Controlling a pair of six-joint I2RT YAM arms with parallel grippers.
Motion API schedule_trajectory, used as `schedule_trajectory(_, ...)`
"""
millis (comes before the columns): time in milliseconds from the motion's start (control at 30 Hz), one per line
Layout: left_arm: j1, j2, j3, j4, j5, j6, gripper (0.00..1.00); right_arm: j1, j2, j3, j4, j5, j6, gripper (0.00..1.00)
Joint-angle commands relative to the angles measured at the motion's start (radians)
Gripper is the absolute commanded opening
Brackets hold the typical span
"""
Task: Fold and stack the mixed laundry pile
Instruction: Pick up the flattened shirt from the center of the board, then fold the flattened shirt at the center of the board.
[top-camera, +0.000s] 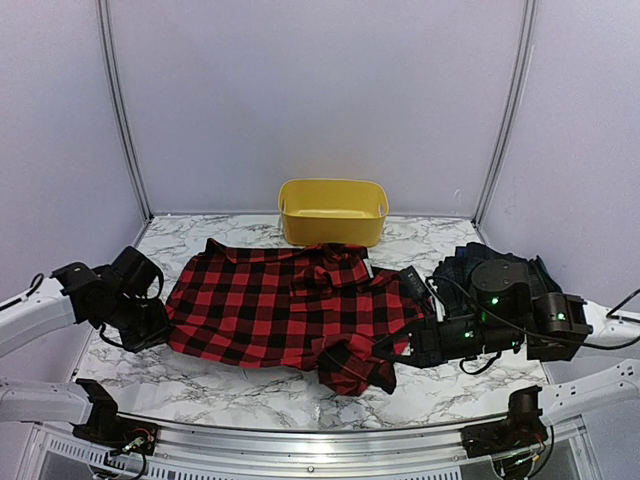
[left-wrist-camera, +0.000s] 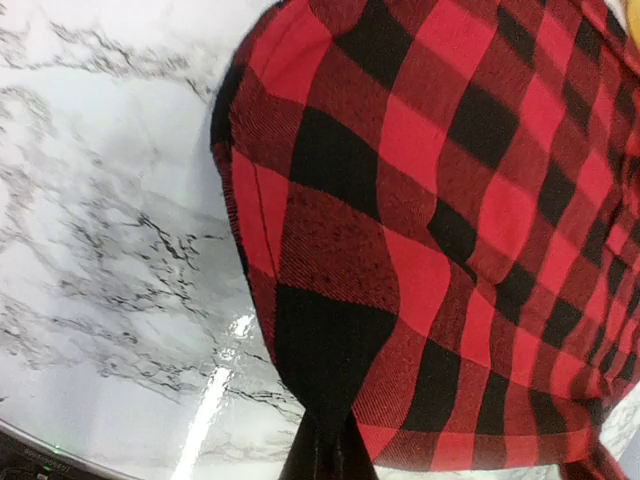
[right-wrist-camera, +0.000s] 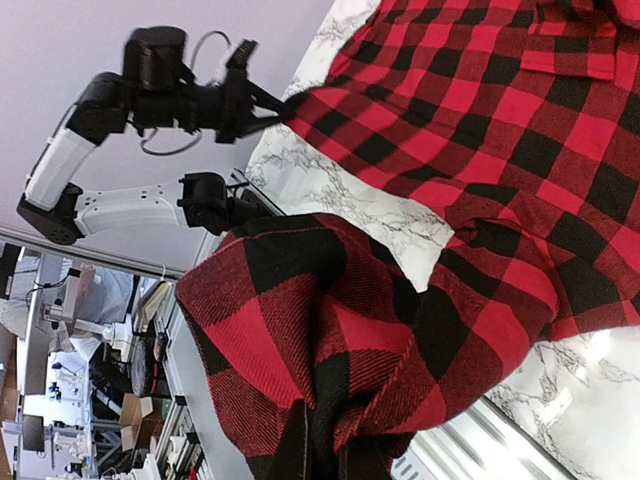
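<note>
— What's in the yellow tub (top-camera: 333, 228)?
— Only its smooth plastic walls show, far centre. The red-and-black checked garment (top-camera: 290, 305) lies spread and rumpled on the marble table (top-camera: 250, 385). The left gripper (top-camera: 165, 324) pinches its left edge, and the right gripper (top-camera: 392, 348) clamps its bunched near-right corner.

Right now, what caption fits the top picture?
The left fingers and right fingers pinch opposite sides of the red checked shirt on the table.

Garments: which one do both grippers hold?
The red-and-black checked shirt, spread mid-table: left gripper on its left edge, right gripper on its near-right corner. The dark tartan garment lies ungripped.
</note>
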Motion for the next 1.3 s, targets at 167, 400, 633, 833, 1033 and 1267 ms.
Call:
schedule_trajectory(167,0.066,-0.090,0.077,-0.407,-0.071,0.096,0.00,0.024,0.069,0.015,-0.011,-0.094,0.036,0.00)
schedule_trajectory(400,0.067,-0.029,0.118,-0.453,-0.100,0.156,0.00,0.090,0.059,0.060,-0.011,-0.161,0.021,0.00)
schedule_trajectory(633,0.070,0.073,0.148,-0.410,-0.154,0.213,0.00,0.041,0.275,0.370,-0.158,-0.103,-0.166,0.00)
schedule_trajectory(833,0.100,0.153,0.199,-0.372,-0.170,0.277,0.00,-0.041,0.507,0.617,-0.389,-0.052,-0.312,0.00)
schedule_trajectory(1033,0.157,0.239,0.294,-0.325,-0.168,0.368,0.00,-0.141,0.607,0.742,-0.515,-0.045,-0.397,0.00)
schedule_trajectory(1267,0.215,0.377,0.377,-0.261,-0.171,0.449,0.00,-0.303,0.692,0.810,-0.498,-0.116,-0.520,0.00)
